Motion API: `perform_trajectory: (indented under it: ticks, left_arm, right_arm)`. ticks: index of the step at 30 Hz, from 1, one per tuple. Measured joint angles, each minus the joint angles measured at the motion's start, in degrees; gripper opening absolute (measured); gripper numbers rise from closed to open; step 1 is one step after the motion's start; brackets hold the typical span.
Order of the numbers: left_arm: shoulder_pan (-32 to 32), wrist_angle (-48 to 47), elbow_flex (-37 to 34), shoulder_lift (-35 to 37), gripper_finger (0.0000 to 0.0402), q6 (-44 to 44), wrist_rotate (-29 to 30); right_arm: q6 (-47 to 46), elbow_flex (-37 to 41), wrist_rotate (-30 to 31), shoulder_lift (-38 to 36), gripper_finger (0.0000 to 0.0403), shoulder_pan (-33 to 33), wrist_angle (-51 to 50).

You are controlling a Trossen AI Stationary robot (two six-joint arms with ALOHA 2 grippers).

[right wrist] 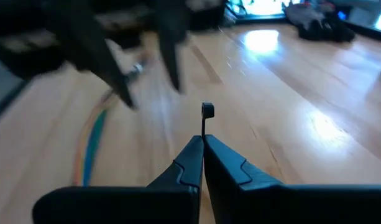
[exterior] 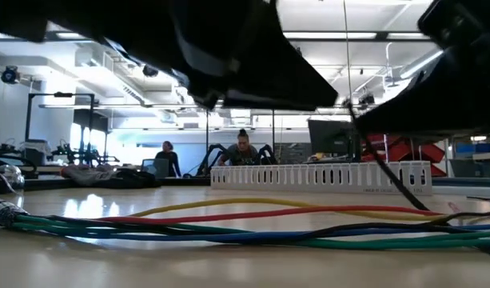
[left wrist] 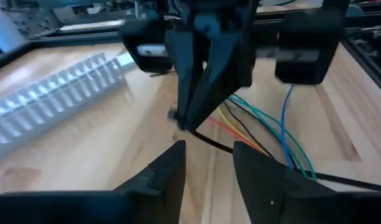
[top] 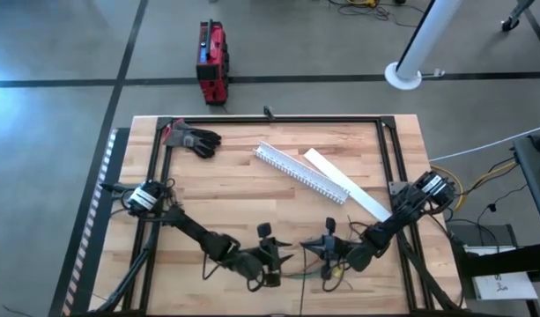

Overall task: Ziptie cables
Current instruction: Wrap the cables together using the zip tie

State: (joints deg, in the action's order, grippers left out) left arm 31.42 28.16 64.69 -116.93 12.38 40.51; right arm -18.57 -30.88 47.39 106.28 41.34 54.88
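right pincer (right wrist: 202, 144) clamped on zip tie (right wrist: 206, 112) | left pincer (left wrist: 209, 163) apart, low over cables (exterior: 252, 228)

In the overhead view the thin coloured cables (top: 315, 275) are mostly hidden beneath both grippers. The low view cuts those wires off at both side edges. The right wrist view blurs the opposite left gripper (right wrist: 131, 74).

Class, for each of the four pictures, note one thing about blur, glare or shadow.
High view: evenly lit, sharp. Low view: dark arm shapes fill the top; cables near, slightly soft. Left wrist view: the white channel is blurred. Right wrist view: bright window glare on the table; right claw shut on a thin black strip.
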Motion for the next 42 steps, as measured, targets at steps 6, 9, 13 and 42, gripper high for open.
perform_trajectory:
  ticks: [6,9,13,42]
  left_arm:
    - [-2.41,5.08,-0.04,-2.5,0.0159,0.38,0.0]
    - [-3.63,9.98,0.0,-3.72,0.0168,-0.38,-4.22]
    - [-4.89,11.81,0.0,-5.89,0.0174,0.57,-8.85]
    - [-5.59,20.09,-0.02,-7.69,0.0016,0.09,-10.01]
  right_arm:
    - [5.69,2.11,-3.74,0.0,0.0,0.57,6.09]
    - [6.44,2.12,-3.89,0.0,0.0,0.55,6.3]
    - [9.08,2.11,-3.89,0.0,0.0,0.55,8.85]
    - [8.69,1.03,-3.58,0.0,0.0,-0.02,8.45]
